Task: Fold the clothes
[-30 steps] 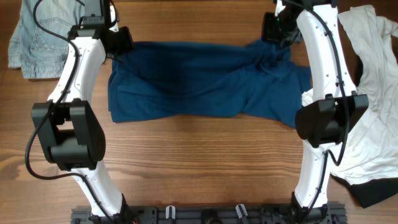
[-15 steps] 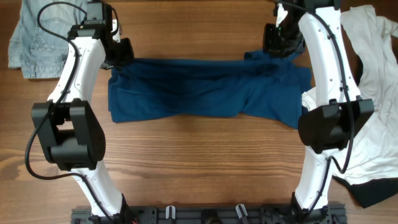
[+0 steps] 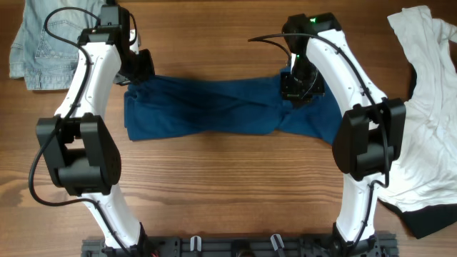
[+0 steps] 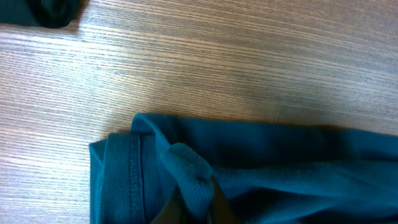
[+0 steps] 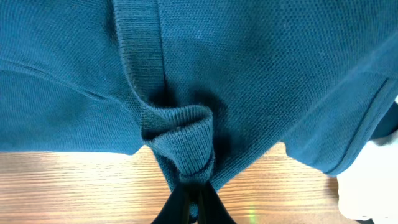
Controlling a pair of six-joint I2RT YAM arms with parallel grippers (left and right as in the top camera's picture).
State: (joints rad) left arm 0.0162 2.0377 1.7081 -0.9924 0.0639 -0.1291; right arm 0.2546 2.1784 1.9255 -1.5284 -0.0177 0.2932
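Overhead, your left hand (image 3: pixel 134 71) is clamped on the far left corner of the shirt (image 3: pixel 207 107). Your right hand (image 3: pixel 298 89), arm bent inward, pinches a bunched fold near its right side. It lies spread across the bench (image 3: pixel 228 178).

blue T-shirt (image 3: pixel 207 107): 1 | white shirt (image 3: pixel 435 107): 1 | denim piece (image 3: pixel 32 50): 1 | black garment (image 3: pixel 432 221): 1 (mostly hidden) | robot arms (image 3: pixel 89 78): 2
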